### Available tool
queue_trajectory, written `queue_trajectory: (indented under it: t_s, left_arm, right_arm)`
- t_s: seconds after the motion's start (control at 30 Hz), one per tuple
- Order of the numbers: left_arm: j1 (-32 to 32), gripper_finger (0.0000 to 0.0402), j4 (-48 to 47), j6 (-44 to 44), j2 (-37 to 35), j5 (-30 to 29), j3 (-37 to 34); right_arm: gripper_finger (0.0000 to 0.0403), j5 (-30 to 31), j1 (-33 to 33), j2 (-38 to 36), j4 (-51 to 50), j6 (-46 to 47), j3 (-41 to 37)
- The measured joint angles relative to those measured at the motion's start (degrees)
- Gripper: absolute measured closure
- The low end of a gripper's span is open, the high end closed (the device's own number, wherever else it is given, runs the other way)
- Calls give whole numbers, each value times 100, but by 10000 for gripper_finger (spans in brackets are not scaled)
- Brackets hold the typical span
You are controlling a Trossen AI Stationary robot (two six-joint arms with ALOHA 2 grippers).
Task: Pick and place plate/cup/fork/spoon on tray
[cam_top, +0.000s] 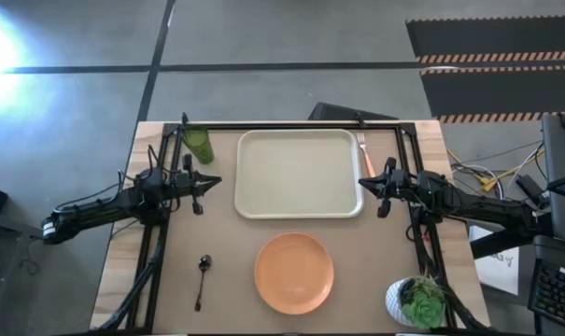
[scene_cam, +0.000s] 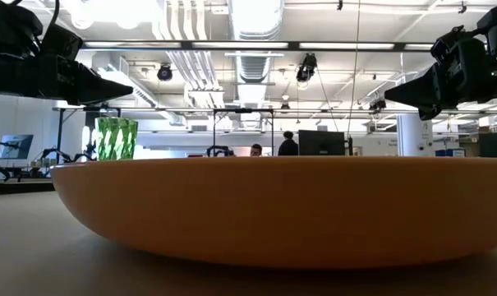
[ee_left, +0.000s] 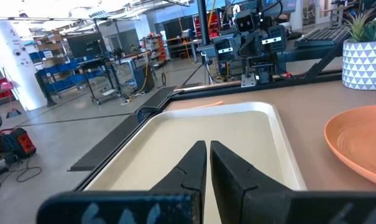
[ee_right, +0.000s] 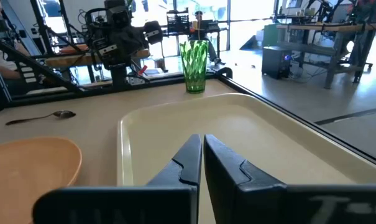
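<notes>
Wooden tabletop (cam_top: pixel 357 252) framed by black rails sits on a grey concrete floor; low view looks past it into an open lab with ceiling ducts and people far back.

Large cream rectangular tray with rounded corners and raised rim (cam_top: pixel 299 174) lies at the table's far middle, nothing on it. Round flat orange plate (cam_top: pixel 294 273) rests on the table just in front of the tray, apart from it; it fills the low view. Small translucent green plastic tumbler, the cup (cam_top: pixel 199 144), stands upright at the far left corner, just beside the tray's left edge, not touching. Slim fork with silver tines and orange-pink handle (cam_top: pixel 364 151) lies along the tray's right edge on the table, just outside the rim. Small dark metallic spoon (cam_top: pixel 203 276) lies on the table front left, left of the plate, well apart from it, handle toward the front edge. White patterned pot with a green plant (cam_top: pixel 414 301) stands at the front right corner.

Left gripper (cam_top: pixel 200 184) hovers just left of the tray, pointing toward it, fingers pressed together, holding nothing; left wrist view shows the fingers (ee_left: pixel 191 171) closed with tray beyond. Right gripper (cam_top: pixel 372 187) hovers at the tray's right edge, near the fork, fingers (ee_right: pixel 186 163) likewise closed together and empty, aimed across the tray toward the cup.
</notes>
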Motion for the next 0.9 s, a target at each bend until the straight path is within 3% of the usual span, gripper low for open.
queue_trajectory:
  t_s: [0.83,0.9]
  left_arm:
    - [2,397,7,-4,0,-26,0]
    - [0,397,9,-323,0,3,0]
  right_arm:
    - [394,1,-1,0,-1,0,-1]
    - [394,1,0,1,-1,0,-1]
